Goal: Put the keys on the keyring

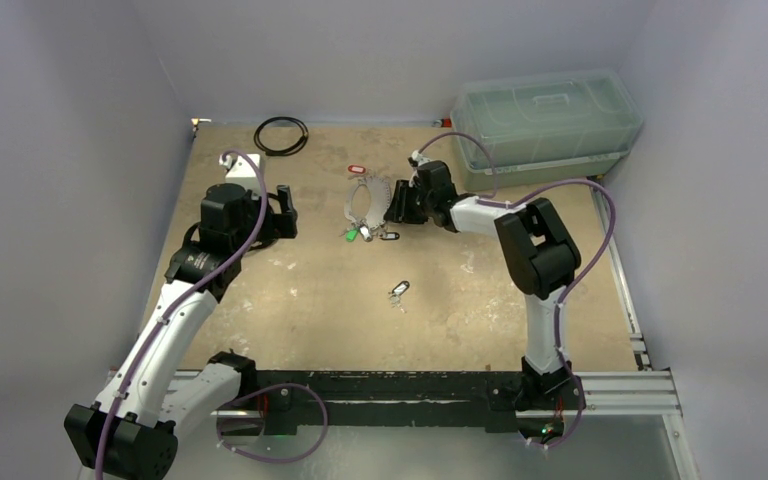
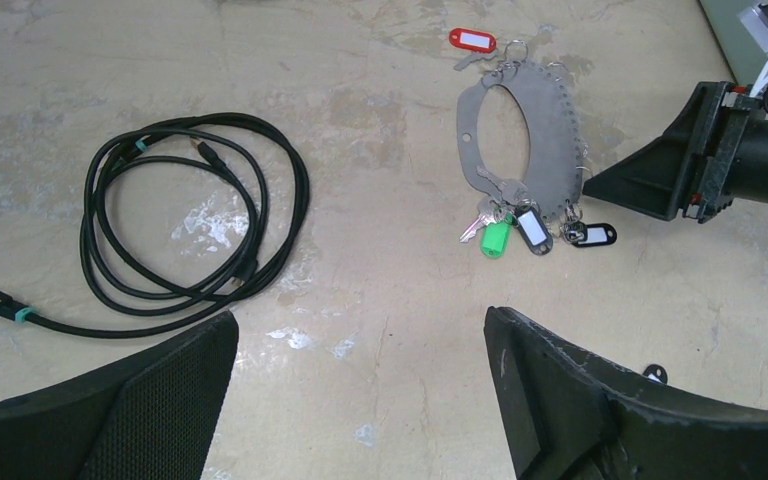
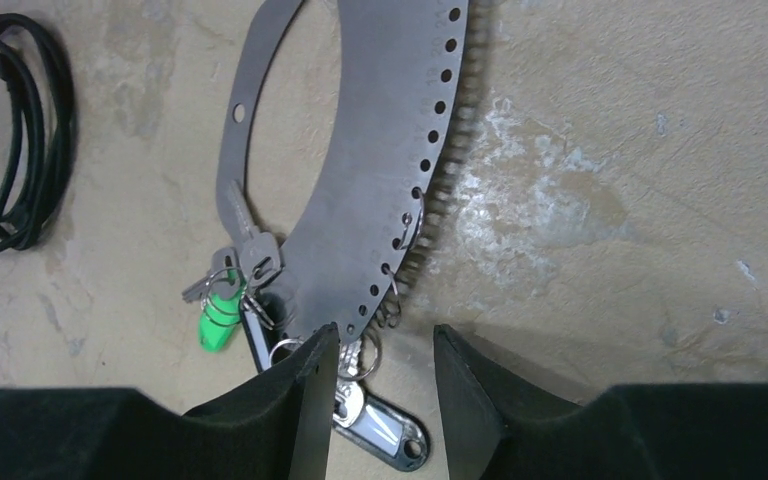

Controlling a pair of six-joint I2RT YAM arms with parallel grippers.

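Observation:
The flat silver-grey oval keyring lies on the table, and shows in the left wrist view and the right wrist view. A green-tagged key and black-tagged keys hang at its near end. A red-tagged key lies at its far end. One loose key lies apart toward the front. My right gripper is open, low at the ring's right edge, with the rim by its left finger. My left gripper is open and empty, left of the ring.
A thin black cable loop lies at the back left of the table. A clear plastic lidded box stands at the back right. Grey walls close in both sides.

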